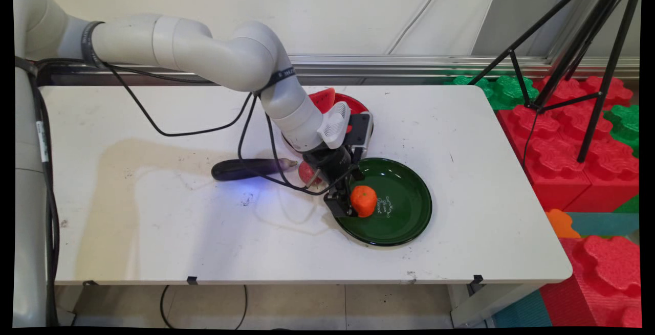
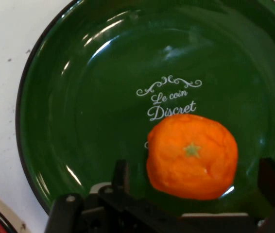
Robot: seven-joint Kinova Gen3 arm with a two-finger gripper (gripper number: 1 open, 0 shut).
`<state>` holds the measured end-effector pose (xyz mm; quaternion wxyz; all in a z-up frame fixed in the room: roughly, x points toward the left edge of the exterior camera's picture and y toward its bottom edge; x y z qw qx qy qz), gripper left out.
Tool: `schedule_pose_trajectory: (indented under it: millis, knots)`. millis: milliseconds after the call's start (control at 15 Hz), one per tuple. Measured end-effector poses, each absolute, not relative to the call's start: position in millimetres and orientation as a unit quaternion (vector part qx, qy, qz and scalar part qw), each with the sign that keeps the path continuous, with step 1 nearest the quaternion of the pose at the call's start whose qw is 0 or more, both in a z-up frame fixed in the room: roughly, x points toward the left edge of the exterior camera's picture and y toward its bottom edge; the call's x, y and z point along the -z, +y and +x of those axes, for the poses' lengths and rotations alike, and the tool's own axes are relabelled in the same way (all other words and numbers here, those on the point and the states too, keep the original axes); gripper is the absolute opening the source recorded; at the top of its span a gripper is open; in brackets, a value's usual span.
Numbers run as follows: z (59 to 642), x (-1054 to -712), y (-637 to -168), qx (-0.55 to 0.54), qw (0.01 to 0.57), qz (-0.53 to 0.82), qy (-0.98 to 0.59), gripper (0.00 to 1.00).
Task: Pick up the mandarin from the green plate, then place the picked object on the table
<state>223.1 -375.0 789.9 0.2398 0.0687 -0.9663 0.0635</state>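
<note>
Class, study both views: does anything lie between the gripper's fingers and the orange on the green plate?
Nothing visible does. The orange sits on the green plate in the gap of the open gripper, with only bare plate around it.

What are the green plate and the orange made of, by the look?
Green plate: glossy and hard, probably enamel or glazed ceramic; sharp highlights, dark rim, white printed lettering. Orange: matte, slightly lumpy skin with a moulded green stem mark, likely a plastic or foam toy, though real fruit can't be ruled out.
</note>
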Motion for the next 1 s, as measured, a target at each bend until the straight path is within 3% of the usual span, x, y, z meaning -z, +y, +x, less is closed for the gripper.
schedule_pose_trajectory:
  millis: [333, 400, 1000]
  knots:
    - [217.2, -784.9, -379.3, -0.067, 0.234, 0.064, -0.968, 1.0]
    - [216.4, -784.6, -379.5, -0.067, 0.234, 0.063, -0.968, 0.0]
    - [214.3, -787.3, -379.9, -0.069, 0.235, 0.054, -0.968, 0.0]
